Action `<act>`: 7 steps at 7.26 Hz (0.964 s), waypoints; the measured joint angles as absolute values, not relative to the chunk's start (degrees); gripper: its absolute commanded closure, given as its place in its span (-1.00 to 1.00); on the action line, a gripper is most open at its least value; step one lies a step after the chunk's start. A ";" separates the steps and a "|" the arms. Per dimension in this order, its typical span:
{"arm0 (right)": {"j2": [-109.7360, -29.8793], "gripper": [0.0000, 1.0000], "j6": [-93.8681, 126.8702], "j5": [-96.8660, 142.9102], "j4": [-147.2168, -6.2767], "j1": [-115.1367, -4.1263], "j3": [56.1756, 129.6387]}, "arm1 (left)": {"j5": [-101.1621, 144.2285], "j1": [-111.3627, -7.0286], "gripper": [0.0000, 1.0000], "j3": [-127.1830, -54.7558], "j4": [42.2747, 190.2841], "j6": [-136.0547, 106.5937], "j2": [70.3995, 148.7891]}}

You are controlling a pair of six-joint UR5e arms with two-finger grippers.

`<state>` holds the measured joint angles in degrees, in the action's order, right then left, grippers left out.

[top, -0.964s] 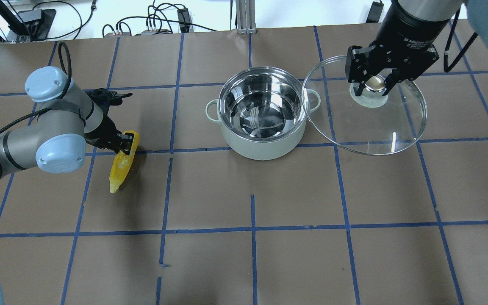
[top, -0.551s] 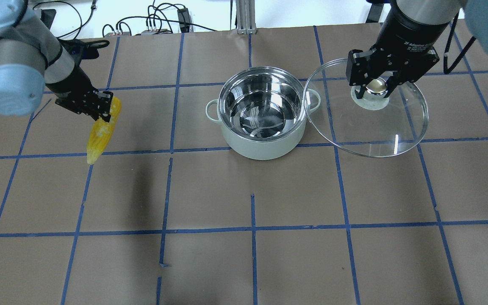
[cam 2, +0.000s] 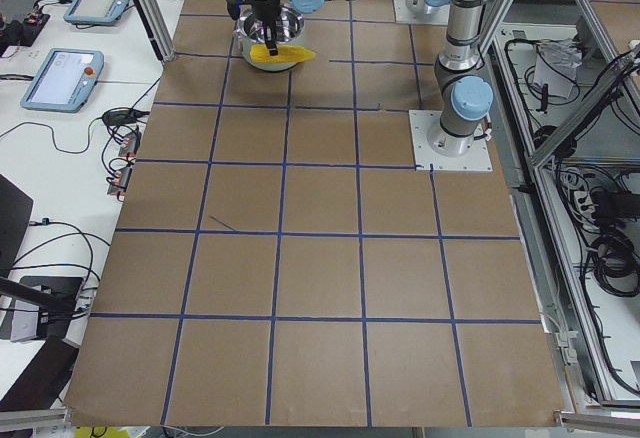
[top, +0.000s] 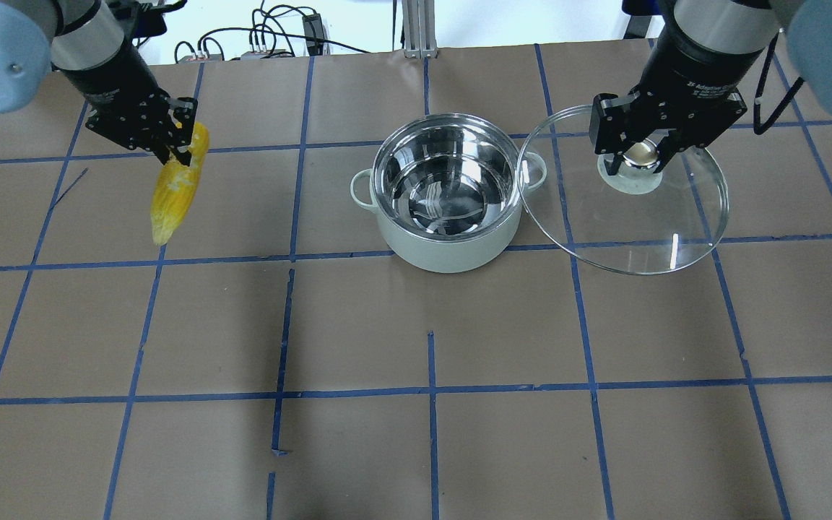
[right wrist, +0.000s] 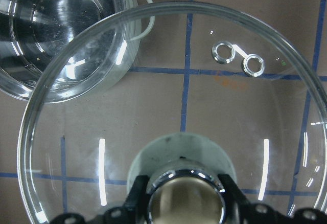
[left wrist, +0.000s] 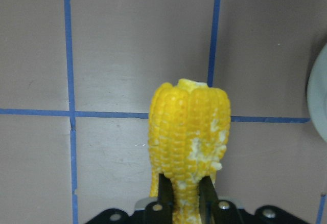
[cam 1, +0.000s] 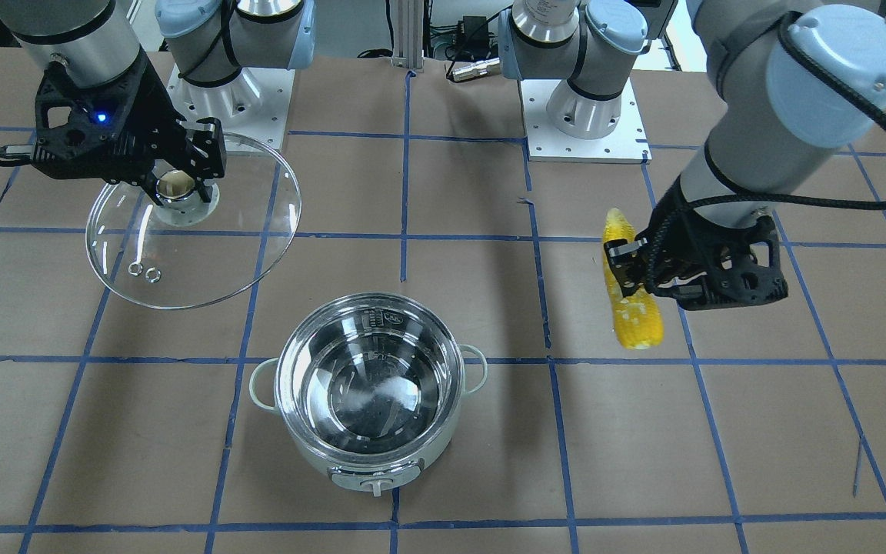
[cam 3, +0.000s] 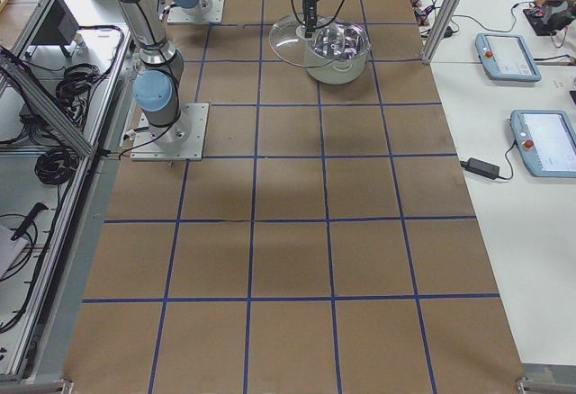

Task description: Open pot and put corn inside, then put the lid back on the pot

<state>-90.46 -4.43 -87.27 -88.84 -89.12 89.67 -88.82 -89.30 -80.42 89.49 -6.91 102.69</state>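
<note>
The pot [top: 446,195] stands open and empty at the table's middle; it also shows in the front view [cam 1: 370,392]. My left gripper [top: 178,148] is shut on the yellow corn [top: 174,189] and holds it in the air, well left of the pot. The corn hangs from the fingers in the front view [cam 1: 629,296] and fills the left wrist view [left wrist: 188,142]. My right gripper [top: 638,153] is shut on the knob of the glass lid [top: 647,224], held lifted right of the pot, its rim overlapping the pot's handle. The lid also shows in the front view [cam 1: 204,254] and the right wrist view [right wrist: 168,111].
Brown paper with blue tape lines covers the table [top: 430,361]. Cables and boxes [top: 271,36] lie beyond the far edge. The arms' base plates [cam 1: 585,115] sit at the robot's side. Operator tablets [cam 3: 540,142] lie on a side table.
My left gripper has lifted the corn off the table and carried it up and toward the far side. The right gripper and lid have stayed nearly still.
</note>
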 measured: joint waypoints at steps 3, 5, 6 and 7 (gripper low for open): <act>-90.51 0.51 -4.66 -87.42 -89.02 -89.12 89.97 | -84.91 -98.73 0.53 -80.02 83.09 -20.30 105.05; -90.29 0.51 -5.38 -87.99 -89.03 -89.12 90.09 | -82.16 -102.71 0.53 -79.96 77.25 -25.43 107.99; -90.32 0.51 -5.47 -89.66 -89.02 -89.12 90.17 | -81.82 -104.00 0.53 -79.93 75.68 -26.75 109.00; -90.44 0.50 -5.39 -91.80 -89.00 -89.12 90.37 | -81.67 -104.71 0.53 -79.92 74.30 -27.76 109.85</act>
<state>-90.44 -5.39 -91.80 -89.00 -89.12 90.37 -81.67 -104.71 -79.92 74.30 -27.76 109.85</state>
